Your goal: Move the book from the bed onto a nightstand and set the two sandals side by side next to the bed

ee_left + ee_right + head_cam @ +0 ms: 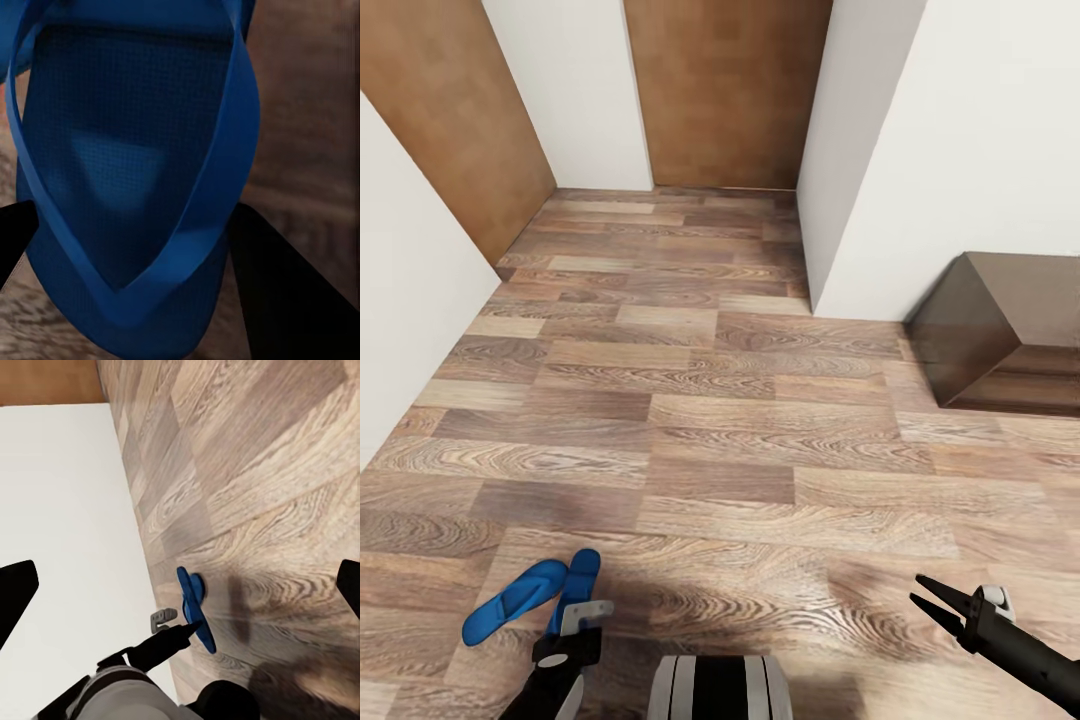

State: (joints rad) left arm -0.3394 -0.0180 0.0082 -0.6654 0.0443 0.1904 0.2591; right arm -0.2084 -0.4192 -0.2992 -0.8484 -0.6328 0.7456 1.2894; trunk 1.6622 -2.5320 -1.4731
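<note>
Two bright blue sandals are at the head view's bottom left, one on the wood floor and the other held up off it. One sandal lies flat. The other sandal is tipped on its edge, and my left gripper is shut on it. In the left wrist view that sandal shows its sole and straps between the two dark fingers. The right wrist view sees it edge-on at the tip of my left arm. My right gripper hangs open over bare floor at the bottom right, holding nothing. The book, bed and nightstand are out of view.
A long dark brown low cabinet stands against the right wall. White walls close in on the left and right, with plain brown doors at the end of the passage ahead. My base shows at the bottom centre.
</note>
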